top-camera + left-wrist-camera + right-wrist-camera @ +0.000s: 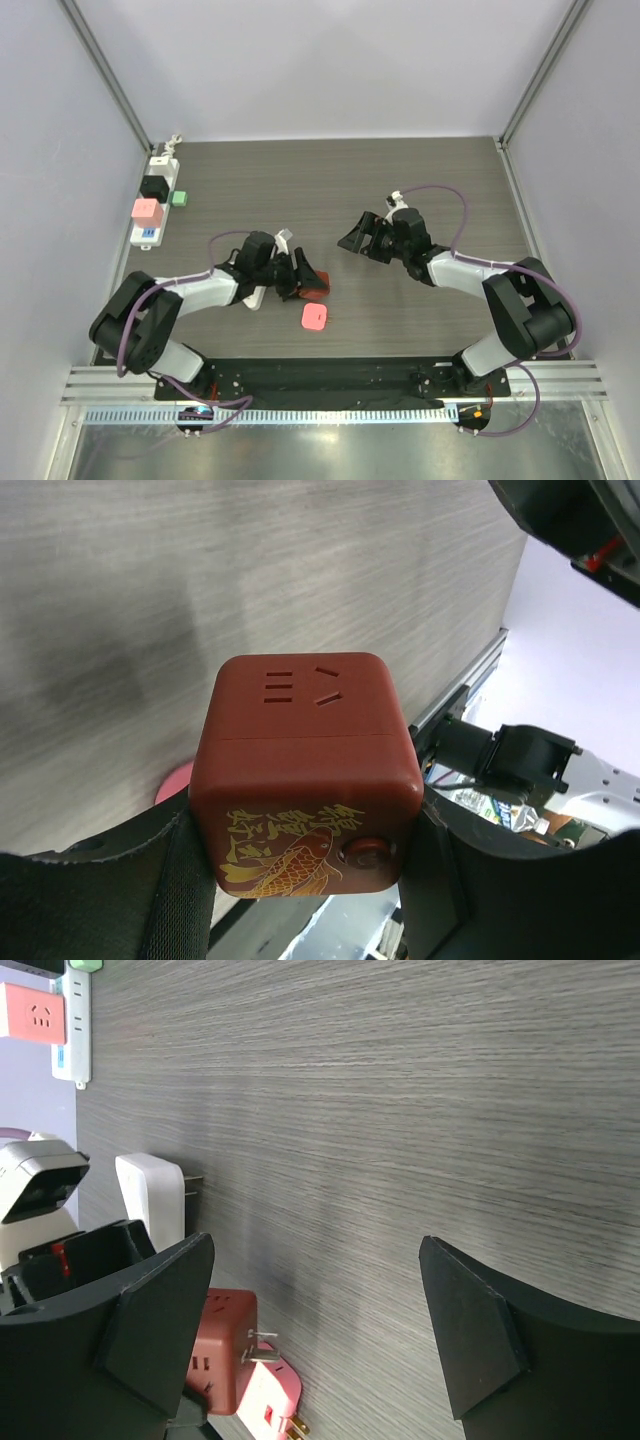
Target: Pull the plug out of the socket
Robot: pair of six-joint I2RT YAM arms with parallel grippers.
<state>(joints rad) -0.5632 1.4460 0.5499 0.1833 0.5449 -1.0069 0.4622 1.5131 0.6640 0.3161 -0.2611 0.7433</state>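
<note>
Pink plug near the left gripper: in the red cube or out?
Out. The pink plug lies on the table, apart from the red cube, prongs bare.

Left claw [301,279] clamped on red cube plug [305,770], right claw [356,238] wide open, tips facing each other

arms [205,288]: white links, black joints | cables [441,188]: purple | right end effector [318,1260]: black

One power strip [163,165] — two pink plugs [148,210] [313,318], one black plug [155,187], one red cube [300,770], two white adapters [150,1195].
</note>
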